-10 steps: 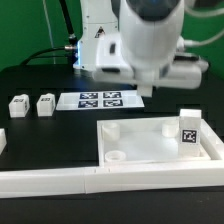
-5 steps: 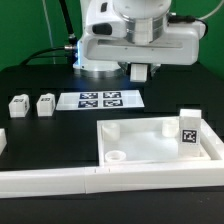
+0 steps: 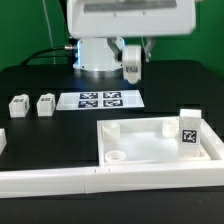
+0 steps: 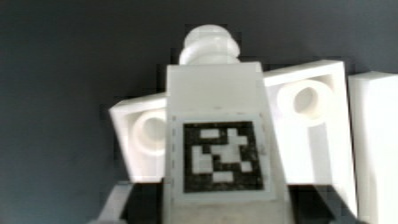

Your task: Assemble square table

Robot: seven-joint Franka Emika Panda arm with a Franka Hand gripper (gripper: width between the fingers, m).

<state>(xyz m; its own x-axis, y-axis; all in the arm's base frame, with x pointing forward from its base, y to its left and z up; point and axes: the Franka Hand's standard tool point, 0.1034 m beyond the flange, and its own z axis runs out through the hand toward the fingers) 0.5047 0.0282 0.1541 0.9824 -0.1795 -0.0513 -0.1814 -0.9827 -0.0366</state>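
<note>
In the exterior view I see the hand (image 3: 132, 58) at upper centre, pinching a leg block (image 3: 131, 70). The square table top (image 3: 150, 152) lies lower right on the worktop (image 3: 40, 80). In the wrist view the tagged leg block (image 4: 217, 130) fills the middle, in front of a corner socket (image 4: 306, 98).

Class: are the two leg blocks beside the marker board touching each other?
Apart. The exterior view shows a strip of dark table between the outer leg block and the inner leg block.

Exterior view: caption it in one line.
White plastic square tray tabletop, one tagged white leg block standing inside, two beside the marker board, another in the end effector.
</note>
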